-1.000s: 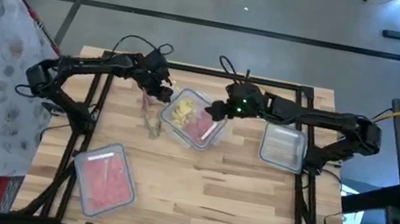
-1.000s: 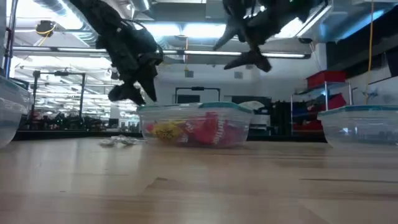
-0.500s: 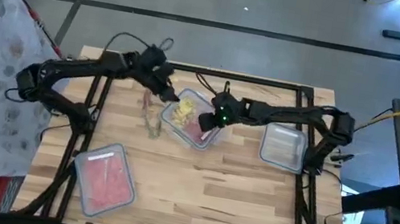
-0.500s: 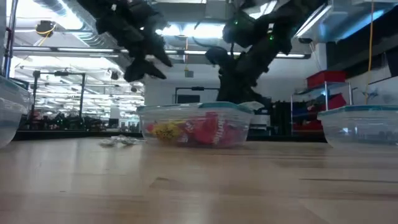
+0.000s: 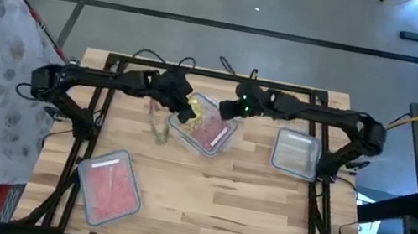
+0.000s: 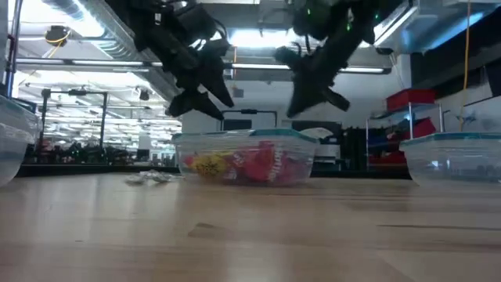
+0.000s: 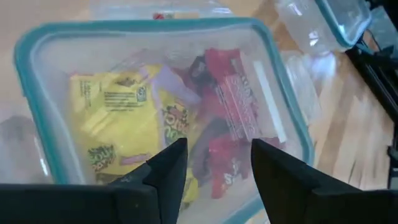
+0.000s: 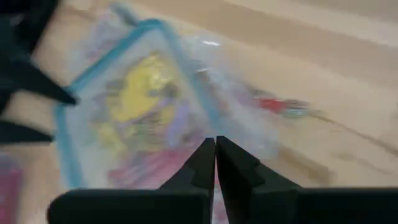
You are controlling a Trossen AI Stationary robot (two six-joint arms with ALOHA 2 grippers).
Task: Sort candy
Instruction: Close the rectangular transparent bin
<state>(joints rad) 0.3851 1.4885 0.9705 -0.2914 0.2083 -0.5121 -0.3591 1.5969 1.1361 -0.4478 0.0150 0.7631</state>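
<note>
1. Filling the teal-rimmed middle container (image 5: 214, 139), the candy (image 7: 186, 118) lies as a mixed heap: yellow wrappers on the side toward the left arm, red and pink ones on the side toward the right arm, a little purple between.
2. A few silvery-clear pieces (image 5: 158, 124) lie loose on the table (image 5: 218, 212) just beside that container, on the left arm's side.
3. The left gripper (image 7: 214, 163) hangs directly over the heap with its fingers spread and nothing between them; the candy is straight below it, so I judge this arm the nearer one for the next pick.
4. The right gripper (image 8: 215, 163) hovers above the container's far rim, its fingers pressed together on nothing I can see.
5. Farther out, a container of pink candy (image 5: 109, 185) stands near the table's front-left corner, and another clear container (image 5: 297, 151) stands to the right.
</note>
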